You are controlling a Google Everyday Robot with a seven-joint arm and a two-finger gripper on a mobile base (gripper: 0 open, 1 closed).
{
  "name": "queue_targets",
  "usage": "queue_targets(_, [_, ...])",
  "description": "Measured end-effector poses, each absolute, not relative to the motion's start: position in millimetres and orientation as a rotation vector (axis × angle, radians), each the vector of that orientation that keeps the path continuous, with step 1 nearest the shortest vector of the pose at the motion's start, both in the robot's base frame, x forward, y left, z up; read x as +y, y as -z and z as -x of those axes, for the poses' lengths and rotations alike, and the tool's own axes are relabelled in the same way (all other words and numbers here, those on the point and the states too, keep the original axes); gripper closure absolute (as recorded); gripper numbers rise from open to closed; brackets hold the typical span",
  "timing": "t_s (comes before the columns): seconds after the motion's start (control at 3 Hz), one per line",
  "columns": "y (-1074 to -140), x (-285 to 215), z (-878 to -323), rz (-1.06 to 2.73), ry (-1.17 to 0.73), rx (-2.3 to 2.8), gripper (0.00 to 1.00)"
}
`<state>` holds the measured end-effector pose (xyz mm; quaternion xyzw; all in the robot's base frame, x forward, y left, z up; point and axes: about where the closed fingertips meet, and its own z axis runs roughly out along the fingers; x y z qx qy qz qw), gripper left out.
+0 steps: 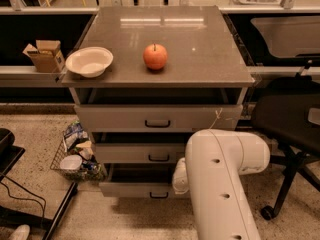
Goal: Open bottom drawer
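- The gripper [179, 178] is seen low in the view, at the end of the white arm [220, 184], against the right part of the drawer fronts. Most of it is hidden by the arm, so it cannot be told whether it is apart, together or clamped on anything.
- The bottom drawer [131, 189] is found just left of the gripper and slightly below it. It stands partly out of the cabinet, further forward than the drawer above, with a dark gap shown along its top edge.
- Its black pull handle [159, 195] lies just left of and below the gripper; contact between the two cannot be made out.
- The middle drawer [135, 153] is set just above and left of the gripper, and the top drawer [120, 118] higher still.
- On the grey cabinet top [210, 44], well above the gripper, a red apple [155, 57] is placed, with a white bowl [89, 61] farther left at the edge.
- A cardboard box [45, 55] is seen beyond the bowl, far up and left.
- A wire basket [64, 170] of rubbish is set on the floor to the gripper's left.
- A black office chair [287, 119] stands to the right.
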<state>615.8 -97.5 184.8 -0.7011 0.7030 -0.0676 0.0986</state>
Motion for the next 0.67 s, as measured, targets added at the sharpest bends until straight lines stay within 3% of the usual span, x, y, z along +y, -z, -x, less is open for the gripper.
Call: queue_targets(0.67, [-185, -104, -603, 2.095, 0.192, 2.116, 1.00])
